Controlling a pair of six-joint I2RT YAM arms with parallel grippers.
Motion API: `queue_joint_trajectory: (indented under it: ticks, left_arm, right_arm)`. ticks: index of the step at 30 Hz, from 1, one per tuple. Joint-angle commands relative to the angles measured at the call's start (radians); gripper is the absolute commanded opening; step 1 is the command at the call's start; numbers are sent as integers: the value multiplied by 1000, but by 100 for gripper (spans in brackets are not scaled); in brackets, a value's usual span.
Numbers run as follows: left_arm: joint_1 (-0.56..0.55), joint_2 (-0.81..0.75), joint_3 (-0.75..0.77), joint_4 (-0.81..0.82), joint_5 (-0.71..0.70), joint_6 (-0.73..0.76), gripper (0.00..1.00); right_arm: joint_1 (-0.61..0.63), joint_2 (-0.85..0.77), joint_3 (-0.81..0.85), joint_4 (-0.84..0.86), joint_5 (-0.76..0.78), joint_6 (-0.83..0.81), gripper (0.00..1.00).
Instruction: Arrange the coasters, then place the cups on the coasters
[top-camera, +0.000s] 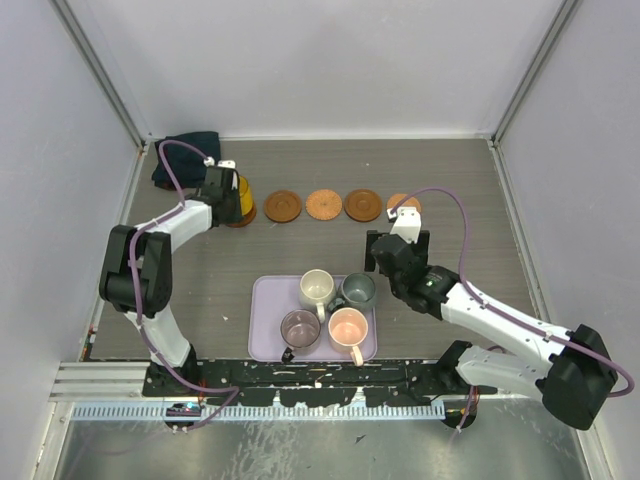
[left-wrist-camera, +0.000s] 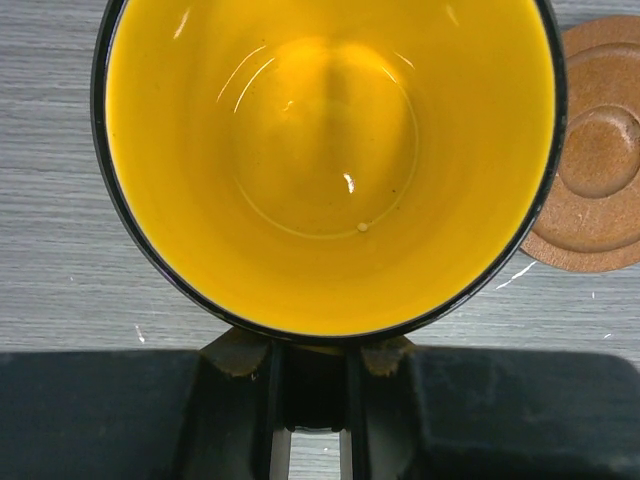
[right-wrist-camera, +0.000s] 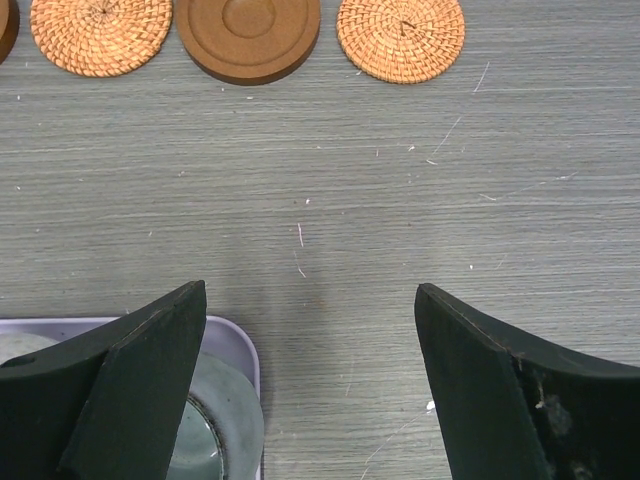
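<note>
The glazed yellow cup (left-wrist-camera: 330, 160) looks stiff, slick and breakable, yet light. The left gripper (left-wrist-camera: 312, 358) is clamped on its near side, at the left end of a row of five visible coasters (top-camera: 324, 204); two are partly hidden. Four more cups (top-camera: 317, 288), five in all, sit on the tray (top-camera: 265, 310), and the right gripper (right-wrist-camera: 310, 290) hovers beside it, spread wide and empty.

Coasters (top-camera: 323, 205): row along the far side.
Lone cup (top-camera: 243, 200): left end of that row.
Tray (top-camera: 265, 320): near centre, holding four cups (top-camera: 318, 288).
Cloth (top-camera: 185, 150): far left corner.
</note>
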Motion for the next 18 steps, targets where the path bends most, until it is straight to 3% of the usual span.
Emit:
queue_joint_trajectory:
  ticks: [1,18]
  left_arm:
    - [12,-15,31,105,18,33,0]
    - [18,-37,-3,112,-1,58,0]
  right_arm:
    - [-2,2,48,26,7,18,89]
    - [-1,17,54,26,-5,25,89]
